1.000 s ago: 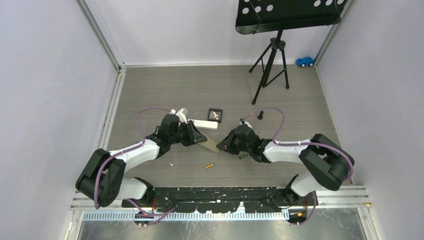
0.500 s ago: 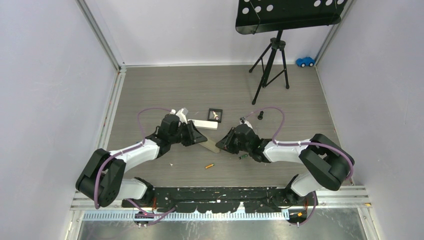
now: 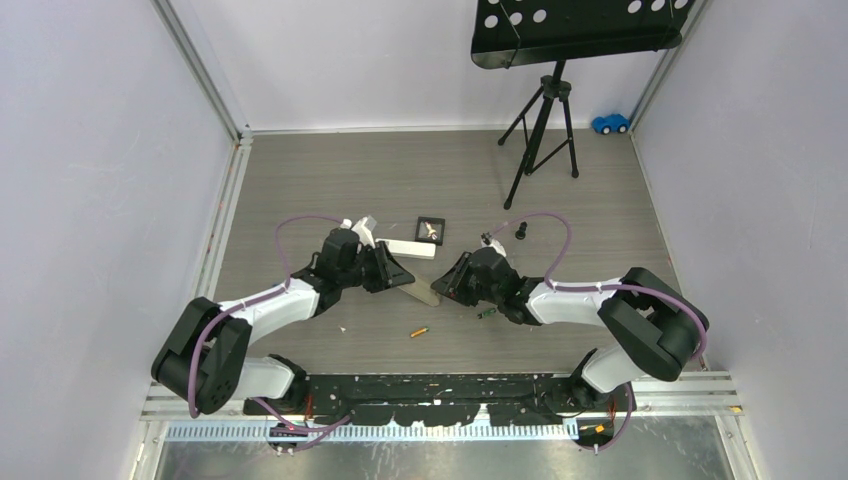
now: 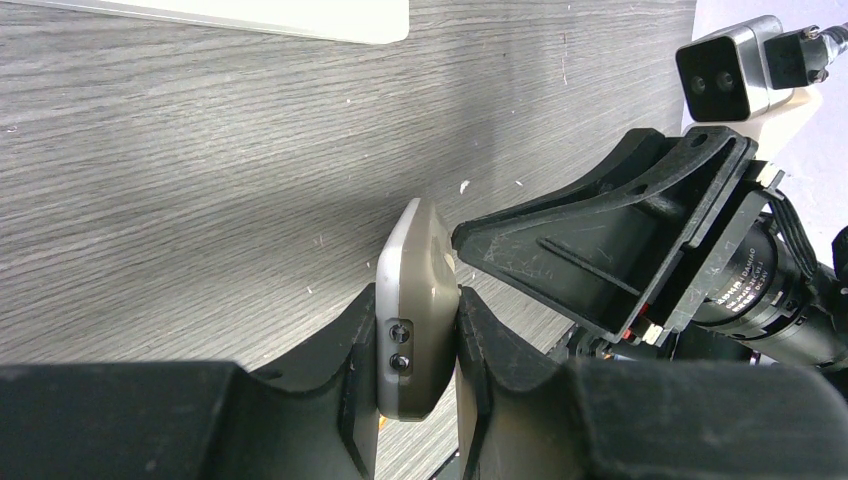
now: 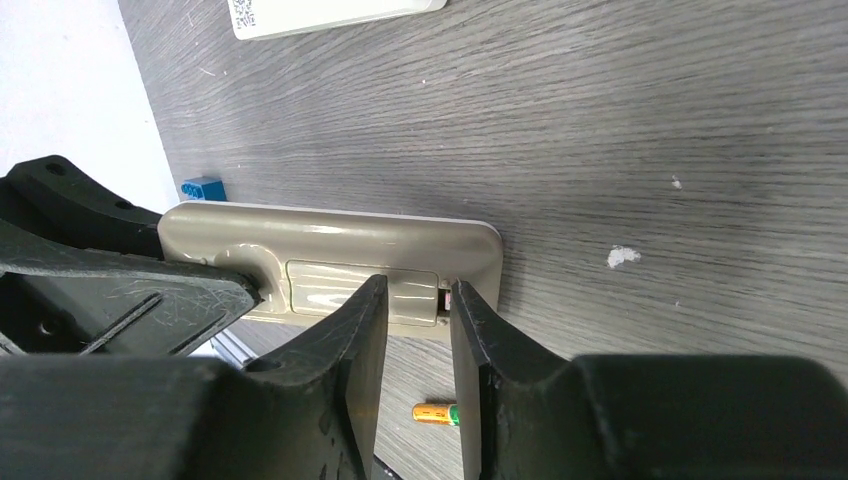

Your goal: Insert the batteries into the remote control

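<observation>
My left gripper (image 4: 417, 305) is shut on the remote control (image 4: 418, 300) and holds it on edge just above the floor, its grey-beige back (image 5: 330, 250) facing the right wrist camera. The closed battery cover (image 5: 340, 285) shows on that back. My right gripper (image 5: 412, 300) is open, its fingers a narrow gap apart at the cover's right end, with nothing between them. An orange battery (image 5: 435, 413) lies on the floor below the remote, also visible from above as the orange battery (image 3: 418, 331). A green-and-black battery (image 3: 486, 313) lies by my right gripper (image 3: 450, 284).
A shorter white remote (image 3: 412, 249) lies just beyond the left gripper (image 3: 393, 272). A small black tray (image 3: 432, 230) and a black peg (image 3: 520, 231) sit behind. A music stand's tripod (image 3: 545, 130) and a blue toy car (image 3: 610, 123) stand at the back right.
The right gripper has opened slightly at the remote's end. The left arm and the remote have stayed put.
</observation>
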`<control>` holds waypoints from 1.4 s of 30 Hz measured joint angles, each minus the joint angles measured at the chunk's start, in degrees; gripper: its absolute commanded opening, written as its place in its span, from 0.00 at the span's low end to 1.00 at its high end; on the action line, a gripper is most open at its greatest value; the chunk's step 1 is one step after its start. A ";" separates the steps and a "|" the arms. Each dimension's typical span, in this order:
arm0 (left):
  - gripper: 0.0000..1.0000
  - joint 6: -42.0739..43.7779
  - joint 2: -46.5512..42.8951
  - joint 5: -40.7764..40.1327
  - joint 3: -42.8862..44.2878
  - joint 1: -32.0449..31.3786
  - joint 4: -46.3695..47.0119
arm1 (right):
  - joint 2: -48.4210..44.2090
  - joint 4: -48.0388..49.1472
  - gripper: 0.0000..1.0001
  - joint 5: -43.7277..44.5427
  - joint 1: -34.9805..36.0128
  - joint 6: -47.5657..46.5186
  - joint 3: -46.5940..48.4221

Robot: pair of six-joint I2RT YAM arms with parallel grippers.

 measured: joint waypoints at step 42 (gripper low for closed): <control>0.00 1.55 0.55 0.61 1.27 0.76 -1.16 | 4.90 18.25 0.36 -5.11 -2.01 5.55 -5.95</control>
